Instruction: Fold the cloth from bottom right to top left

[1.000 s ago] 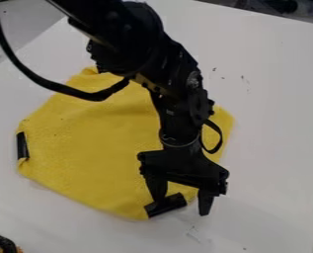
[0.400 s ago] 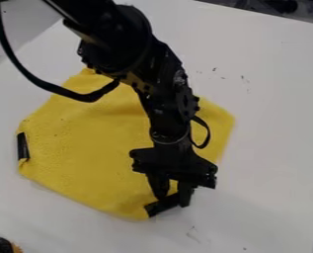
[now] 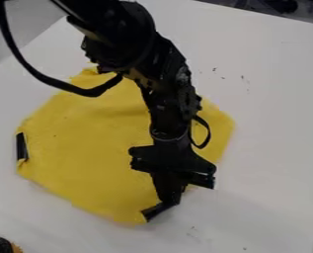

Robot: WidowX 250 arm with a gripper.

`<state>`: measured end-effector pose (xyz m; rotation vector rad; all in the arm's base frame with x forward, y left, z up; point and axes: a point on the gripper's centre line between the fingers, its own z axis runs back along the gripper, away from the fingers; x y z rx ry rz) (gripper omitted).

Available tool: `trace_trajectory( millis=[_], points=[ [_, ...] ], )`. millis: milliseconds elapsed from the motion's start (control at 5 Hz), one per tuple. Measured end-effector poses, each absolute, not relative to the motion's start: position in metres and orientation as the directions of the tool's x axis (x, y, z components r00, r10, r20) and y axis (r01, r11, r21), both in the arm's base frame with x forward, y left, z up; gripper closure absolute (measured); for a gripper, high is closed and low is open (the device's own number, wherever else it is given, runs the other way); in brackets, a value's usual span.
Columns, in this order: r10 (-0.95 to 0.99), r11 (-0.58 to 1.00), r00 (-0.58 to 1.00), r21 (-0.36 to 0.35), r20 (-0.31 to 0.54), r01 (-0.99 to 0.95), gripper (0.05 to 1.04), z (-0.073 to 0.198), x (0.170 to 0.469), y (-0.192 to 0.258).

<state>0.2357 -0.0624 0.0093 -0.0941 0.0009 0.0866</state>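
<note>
A smooth white counter (image 3: 271,108) carried everything. On it a yellow fabric cloth (image 3: 86,148) lay spread in a rough, many-sided shape. The jointed black robot arm (image 3: 165,74) crossed over the cloth's upper right part from beyond its far edge. The black two-finger hand (image 3: 167,199) pointed down at the cloth's bottom right corner, most of the cloth lying to the left of it and behind it. Its fingers stood together, closed on the short black strip (image 3: 154,212) at that corner. Below and left of the cloth sat part of a black and orange object (image 3: 0,243). A smaller black strip (image 3: 21,147) marked the cloth's left edge.
</note>
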Motion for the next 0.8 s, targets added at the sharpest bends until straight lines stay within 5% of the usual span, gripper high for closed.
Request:
trace_trajectory(
  millis=[600, 800],
  points=[
    [-0.007, 1.000, 0.999, -0.008, -0.043, 0.006, 1.021, 0.060, 0.271, -0.012],
    [-0.058, 0.998, 0.998, -0.011, -0.022, 0.058, 1.021, 0.051, 0.292, 0.026]
  ],
)
